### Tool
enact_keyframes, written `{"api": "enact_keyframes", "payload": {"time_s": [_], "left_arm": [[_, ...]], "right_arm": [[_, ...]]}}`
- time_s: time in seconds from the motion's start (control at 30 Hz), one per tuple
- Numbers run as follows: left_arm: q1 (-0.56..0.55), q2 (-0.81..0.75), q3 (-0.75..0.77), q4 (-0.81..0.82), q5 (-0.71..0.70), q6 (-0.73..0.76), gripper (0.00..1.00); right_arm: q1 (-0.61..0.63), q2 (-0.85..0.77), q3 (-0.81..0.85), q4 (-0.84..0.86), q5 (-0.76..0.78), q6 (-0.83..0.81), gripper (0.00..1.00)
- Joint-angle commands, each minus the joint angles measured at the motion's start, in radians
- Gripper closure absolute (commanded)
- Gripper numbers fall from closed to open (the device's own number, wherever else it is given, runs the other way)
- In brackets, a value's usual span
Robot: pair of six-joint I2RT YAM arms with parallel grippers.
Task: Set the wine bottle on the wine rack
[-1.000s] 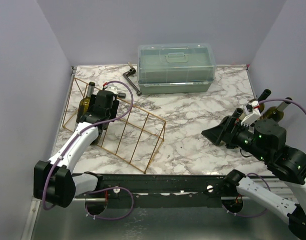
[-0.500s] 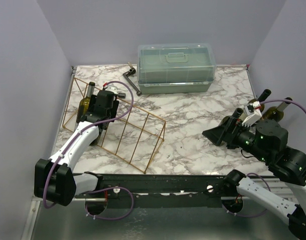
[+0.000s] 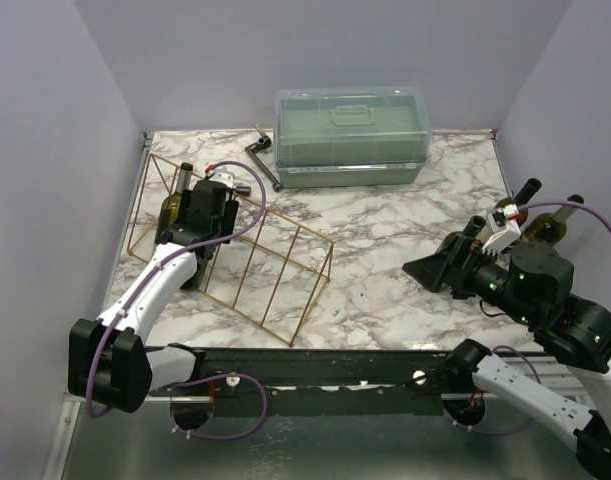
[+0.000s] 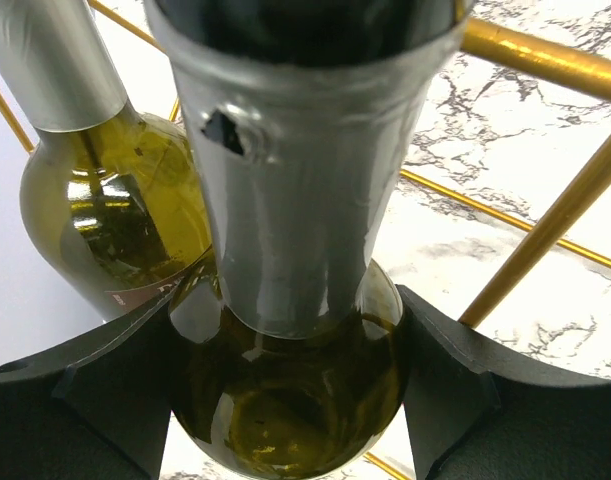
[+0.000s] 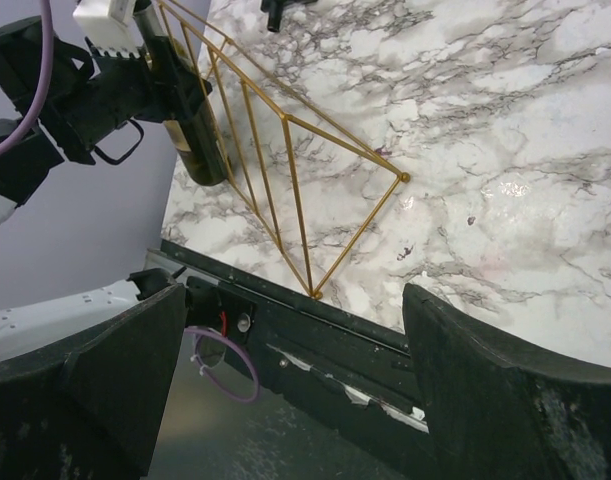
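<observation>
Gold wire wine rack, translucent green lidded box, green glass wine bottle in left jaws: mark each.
gold wire wine rack (image 3: 285, 221): top external view, ridge bar.
translucent green lidded box (image 3: 350, 140): top external view, lid.
green glass wine bottle (image 4: 285, 400): left wrist view, glass shoulder.

The wine bottle (image 4: 285, 400) lies at the wine rack's (image 3: 247, 255) left end, the lidded box (image 3: 350, 135) behind.

**Marble-pattern table, white with grey veining**

The table (image 3: 385, 230) carried the wine rack (image 3: 275, 265), gold wire, lying on its left half. A translucent green lidded box (image 3: 350, 135) stood at the far edge, with a small black metal tool (image 3: 263, 160) just beside its left end. Two bottles (image 3: 528, 188) were at the right edge, bases hidden.
</observation>
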Motion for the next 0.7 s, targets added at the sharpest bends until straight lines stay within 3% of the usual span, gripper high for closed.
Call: {"api": "enact_keyframes", "payload": {"time_s": [0.0, 0.37, 0.67], "left_arm": [[-0.009, -0.019, 0.018, 0.063, 0.071, -0.027, 0.60], [-0.029, 0.044, 0.033, 0.038, 0.057, -0.042, 0.53], [-0.044, 0.047, 0.029, 0.024, 0.028, -0.013, 0.33]], "right_arm": [[0.003, -0.029, -0.038, 0.040, -0.019, 0.020, 0.09], [0.003, -0.033, -0.029, 0.051, -0.014, 0.004, 0.09], [0.002, -0.010, -0.036, 0.059, -0.026, -0.007, 0.09]]}}
